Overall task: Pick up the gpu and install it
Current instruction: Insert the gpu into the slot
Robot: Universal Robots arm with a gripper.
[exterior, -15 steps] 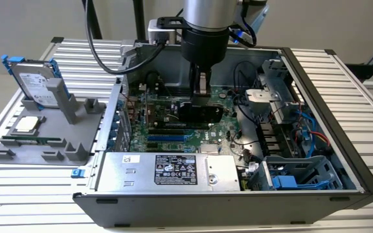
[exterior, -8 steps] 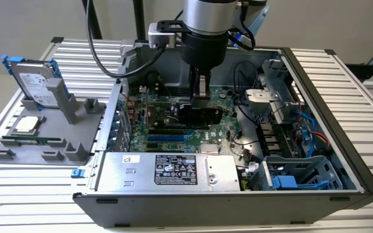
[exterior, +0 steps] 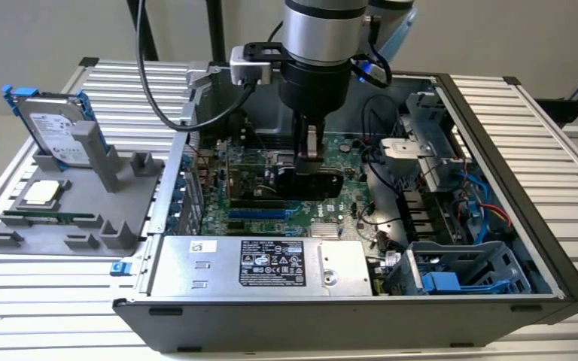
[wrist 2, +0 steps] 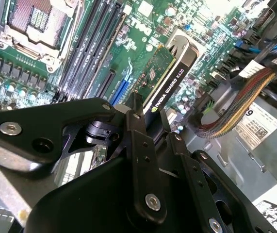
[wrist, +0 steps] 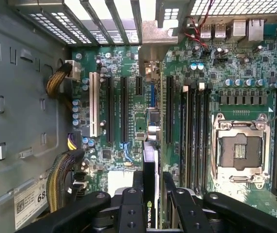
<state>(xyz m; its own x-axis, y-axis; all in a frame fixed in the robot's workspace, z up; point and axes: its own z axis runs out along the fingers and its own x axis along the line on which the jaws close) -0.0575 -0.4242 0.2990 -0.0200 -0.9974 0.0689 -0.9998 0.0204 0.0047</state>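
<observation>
**Operator B:** Gripper state?

**Operator A:** I read the gripper (wrist 2: 153, 116) as closed on the gpu (wrist 2: 166, 77), one finger against each face.

**Operator B:** Gpu location?

**Operator A:** Inside the case (exterior: 319, 323). It stands on edge over the motherboard (wrist: 131, 121), in line with the expansion slots (wrist: 110, 109). I cannot tell whether its edge is in a slot.

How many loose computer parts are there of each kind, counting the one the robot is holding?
Hard drive: 1
Square chip: 1
Memory stick: 1
Graphics card, held between the fingers: 1
Total: 4
</observation>
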